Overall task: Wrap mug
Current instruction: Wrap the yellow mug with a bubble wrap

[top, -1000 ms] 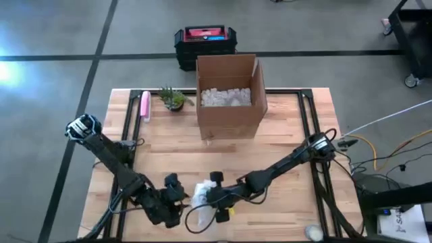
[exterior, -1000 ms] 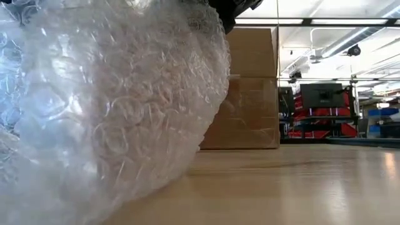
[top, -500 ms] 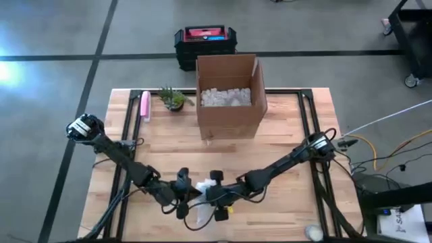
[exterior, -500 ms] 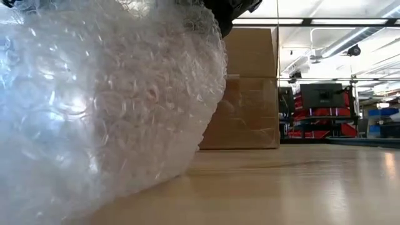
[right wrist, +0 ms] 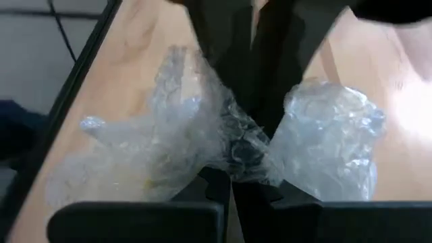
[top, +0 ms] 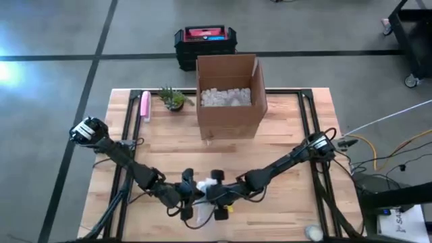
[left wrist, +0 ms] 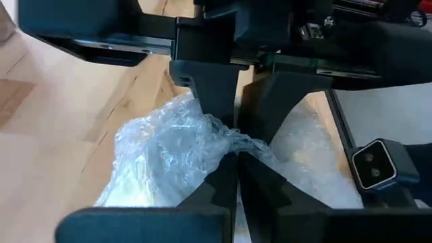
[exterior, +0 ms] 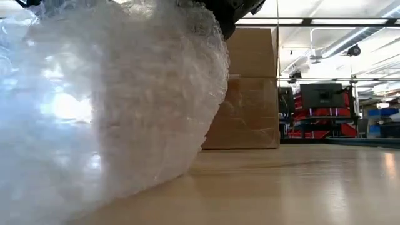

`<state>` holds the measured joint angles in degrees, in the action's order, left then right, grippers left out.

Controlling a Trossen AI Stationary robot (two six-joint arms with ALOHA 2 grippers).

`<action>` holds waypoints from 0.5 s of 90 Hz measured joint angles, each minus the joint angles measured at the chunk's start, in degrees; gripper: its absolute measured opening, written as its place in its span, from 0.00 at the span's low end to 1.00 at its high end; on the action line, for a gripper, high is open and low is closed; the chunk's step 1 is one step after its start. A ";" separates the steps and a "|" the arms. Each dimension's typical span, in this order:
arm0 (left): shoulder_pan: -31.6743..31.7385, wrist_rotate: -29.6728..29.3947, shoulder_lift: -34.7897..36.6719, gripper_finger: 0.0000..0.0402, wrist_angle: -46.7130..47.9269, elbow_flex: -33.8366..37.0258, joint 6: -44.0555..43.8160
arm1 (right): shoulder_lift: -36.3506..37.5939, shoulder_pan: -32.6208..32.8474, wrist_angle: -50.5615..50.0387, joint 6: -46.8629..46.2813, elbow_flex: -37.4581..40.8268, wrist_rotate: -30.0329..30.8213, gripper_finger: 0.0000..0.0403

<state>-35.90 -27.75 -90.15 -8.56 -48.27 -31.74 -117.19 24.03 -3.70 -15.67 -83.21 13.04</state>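
High view: left gripper [top: 187, 196] and right gripper [top: 210, 196] meet nose to nose over the bubble wrap [top: 196, 210] at the counter [top: 283, 155] front edge; mug not visible, presumably inside.

Low view: wrap bundle resting on the counter, cardboard box [exterior: 247, 87] behind.

Wrist views: both jaws clenched on the same twisted neck of wrap. Risk: opposing pulls tear the film, or one release lets the wrap spring open.

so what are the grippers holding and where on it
Both pinch the bubble wrap: the left gripper and right gripper are each shut on a gathered fold at the bundle's middle.
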 joint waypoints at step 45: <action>0.34 -0.43 0.16 0.00 -1.12 -0.01 -0.08 | 2.09 -0.20 -2.62 7.92 0.01 -0.07 0.00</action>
<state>-35.56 -28.18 -89.99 -9.68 -48.28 -31.82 -115.10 23.83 -6.32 -7.76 -83.20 12.96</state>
